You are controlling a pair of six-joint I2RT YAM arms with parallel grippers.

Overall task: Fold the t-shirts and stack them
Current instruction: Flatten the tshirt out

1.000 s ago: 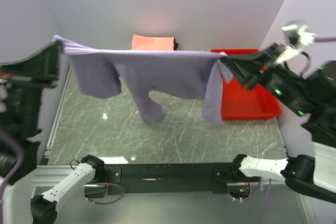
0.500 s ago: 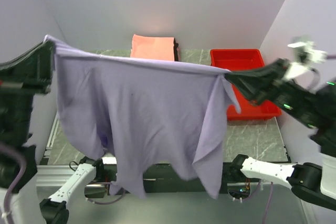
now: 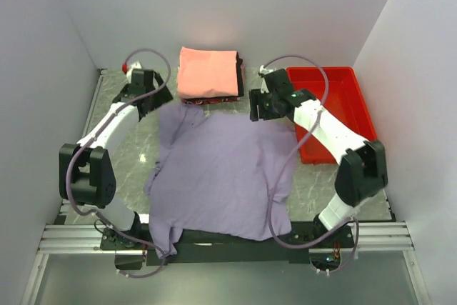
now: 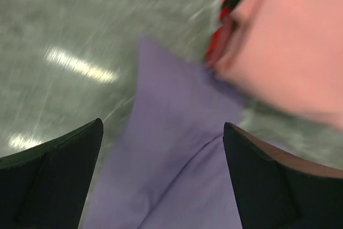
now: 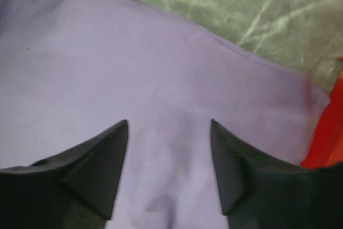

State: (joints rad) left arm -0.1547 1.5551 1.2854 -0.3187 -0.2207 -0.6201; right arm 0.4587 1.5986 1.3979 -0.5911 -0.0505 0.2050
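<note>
Lavender t-shirt [image 3: 221,176] spread on table [image 3: 136,151]; left end effector [image 4: 162,127], right end effector [image 5: 169,123] both released.

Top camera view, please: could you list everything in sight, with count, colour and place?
Purple shirt: 1, lavender, spread crumpled mid-table, near hem over the front rail.
Folded shirts: 1 stack, salmon-pink on top, black and dark red edges beneath, far edge, centre.
Tray: 1, red, far right corner.
Table: 1, grey-green marble.
Left gripper: 1, black, open, at the shirt's far left corner.
Right gripper: 1, black, open, at the shirt's far right corner.
</note>
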